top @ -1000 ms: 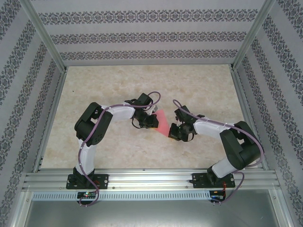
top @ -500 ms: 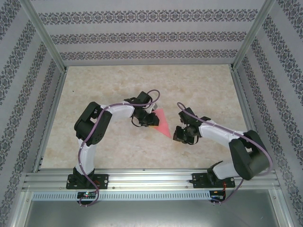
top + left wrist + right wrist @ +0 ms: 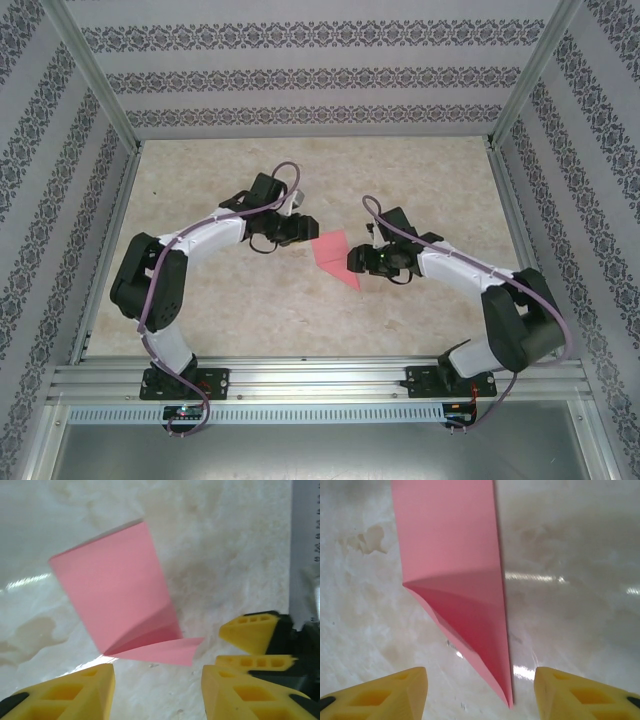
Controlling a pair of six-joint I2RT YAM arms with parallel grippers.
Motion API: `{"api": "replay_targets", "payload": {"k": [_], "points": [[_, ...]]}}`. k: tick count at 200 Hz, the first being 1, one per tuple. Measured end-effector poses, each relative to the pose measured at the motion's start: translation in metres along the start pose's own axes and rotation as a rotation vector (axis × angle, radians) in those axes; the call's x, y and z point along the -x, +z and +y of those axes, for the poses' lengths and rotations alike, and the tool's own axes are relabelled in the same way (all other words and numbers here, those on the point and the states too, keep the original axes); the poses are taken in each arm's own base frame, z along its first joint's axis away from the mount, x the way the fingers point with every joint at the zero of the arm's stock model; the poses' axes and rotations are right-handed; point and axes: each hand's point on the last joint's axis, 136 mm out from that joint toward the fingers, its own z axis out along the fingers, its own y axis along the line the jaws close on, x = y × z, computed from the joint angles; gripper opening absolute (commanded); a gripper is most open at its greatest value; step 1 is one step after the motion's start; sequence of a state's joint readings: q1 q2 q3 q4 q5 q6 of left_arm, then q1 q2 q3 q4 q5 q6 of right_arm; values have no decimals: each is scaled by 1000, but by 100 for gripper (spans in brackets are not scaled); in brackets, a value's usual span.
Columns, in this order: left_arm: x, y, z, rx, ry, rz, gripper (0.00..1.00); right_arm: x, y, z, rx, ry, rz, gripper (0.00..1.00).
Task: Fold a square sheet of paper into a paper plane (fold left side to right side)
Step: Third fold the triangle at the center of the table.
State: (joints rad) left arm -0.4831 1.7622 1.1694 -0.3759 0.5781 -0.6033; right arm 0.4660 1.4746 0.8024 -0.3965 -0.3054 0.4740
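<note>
The salmon-pink sheet of paper lies on the table between my two grippers, folded into a pointed dart shape with its tip toward the near side. My left gripper sits just left of it, open, with nothing between its yellow fingers. In the left wrist view the paper lies ahead of the left gripper, one flap lifted slightly. My right gripper is open at the paper's right edge. In the right wrist view the paper's tip reaches down between the fingers of the right gripper without touching them.
The beige marbled table is walled by patterned panels and aluminium posts. A metal rail with both arm bases runs along the near edge. The right gripper's yellow fingers show at the right of the left wrist view.
Both grippers have opened and let go of the paper. The left gripper drew back up and left, the right one shifted slightly up, and the paper now lies uncovered between them.
</note>
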Motion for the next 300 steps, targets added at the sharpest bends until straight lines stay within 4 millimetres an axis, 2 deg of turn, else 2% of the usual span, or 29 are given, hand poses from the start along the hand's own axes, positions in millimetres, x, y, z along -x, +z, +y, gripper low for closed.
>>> {"api": "replay_targets", "payload": {"k": [25,38,82,120,158,208,230,250,267,300], "points": [[-26,14,29,44,-80,61,51,14,11,4,20,-46,-6,48],[-32,17,35,54,-102,75,51,21,17,5,27,-61,-4,41],[-28,18,32,32,-107,58,52,24,31,3,38,-89,21,15],[-26,25,32,16,-125,61,52,26,31,0,39,-78,20,4],[-31,41,37,23,-156,93,52,28,29,-7,30,-58,18,4],[-23,54,17,-4,-131,94,51,28,28,-9,27,-51,21,4],[-22,60,13,-8,-128,97,47,28,28,-9,28,-51,22,5],[-25,66,11,-6,-135,109,38,28,28,-8,30,-51,22,6],[-27,72,12,-3,-138,120,29,28,28,-8,30,-51,22,10],[-28,75,11,-1,-148,121,19,30,23,-9,19,-57,0,32]]}}
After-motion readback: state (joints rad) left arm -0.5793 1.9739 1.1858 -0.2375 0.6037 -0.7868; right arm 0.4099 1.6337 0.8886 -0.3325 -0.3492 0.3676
